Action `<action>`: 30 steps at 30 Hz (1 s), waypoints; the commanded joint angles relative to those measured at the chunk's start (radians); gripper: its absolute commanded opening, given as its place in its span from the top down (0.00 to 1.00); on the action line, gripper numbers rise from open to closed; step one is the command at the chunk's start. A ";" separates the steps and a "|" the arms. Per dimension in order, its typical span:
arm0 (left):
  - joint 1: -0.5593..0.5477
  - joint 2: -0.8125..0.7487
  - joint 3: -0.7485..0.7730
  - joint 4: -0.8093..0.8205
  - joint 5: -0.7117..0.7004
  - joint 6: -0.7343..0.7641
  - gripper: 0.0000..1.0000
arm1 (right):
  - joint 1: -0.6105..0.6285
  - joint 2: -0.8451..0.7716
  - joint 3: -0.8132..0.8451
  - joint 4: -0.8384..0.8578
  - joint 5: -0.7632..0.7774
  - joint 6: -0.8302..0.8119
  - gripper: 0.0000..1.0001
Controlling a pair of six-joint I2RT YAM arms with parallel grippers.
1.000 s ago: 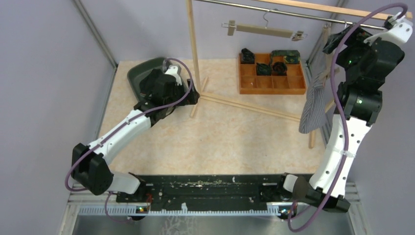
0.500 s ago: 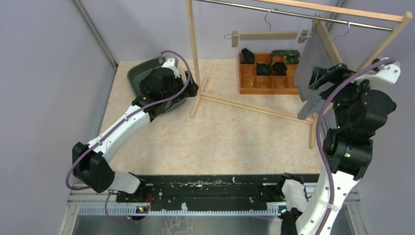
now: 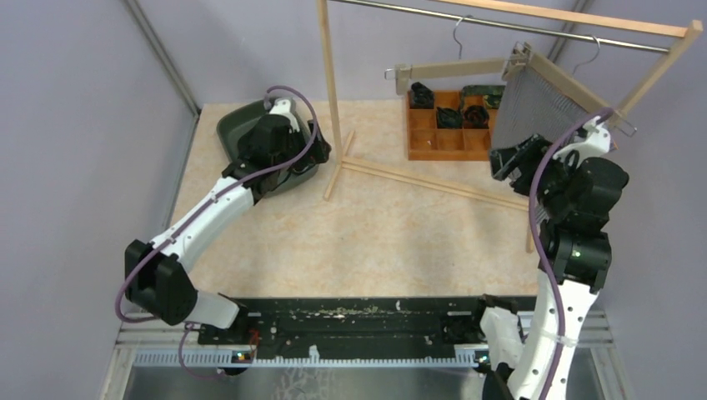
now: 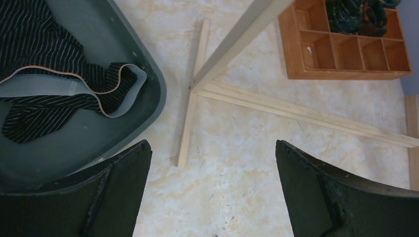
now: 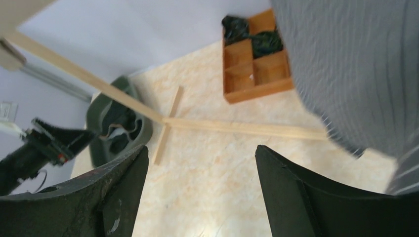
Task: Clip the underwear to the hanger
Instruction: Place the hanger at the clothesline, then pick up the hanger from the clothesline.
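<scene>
Watching the right gripper [image 5: 200, 148] hanging above the beige marbled worktop [image 3: 400, 242], spread wide and holding nothing, close beside the lower edge of the grey pinstriped underwear [image 3: 534, 104]. Seeing the left gripper [image 4: 211, 144] likewise gaping and empty, hovering just off the rim of the dark green plastic tray [image 4: 143, 113], with the black pinstriped underwear [image 4: 44, 34] lying crumpled inside. Farther back, noting the grey garment apparently already dangling from the tilted wooden clip hanger [image 3: 567, 83], and a second wooden clip hanger [image 3: 454, 68] hanging bare beside it. Judging the reach for the next garment as just beginning: calling for shifting over the tray, lowering, pinching the pale waistband, then lifting toward the bare hanger.
</scene>
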 commanded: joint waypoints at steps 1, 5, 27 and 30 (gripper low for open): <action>0.047 0.013 -0.036 0.019 0.024 -0.022 0.00 | 0.038 -0.040 -0.046 0.047 -0.109 0.020 0.22; 0.059 0.015 -0.064 0.048 0.035 -0.030 0.00 | 0.060 -0.047 -0.099 0.071 -0.167 0.040 0.23; 0.075 0.011 -0.121 0.167 0.085 -0.002 0.00 | 0.730 0.263 -0.120 0.447 0.406 0.060 0.20; 0.076 0.004 -0.117 0.173 0.102 -0.003 0.00 | 0.811 0.317 -0.070 0.502 0.458 0.068 0.20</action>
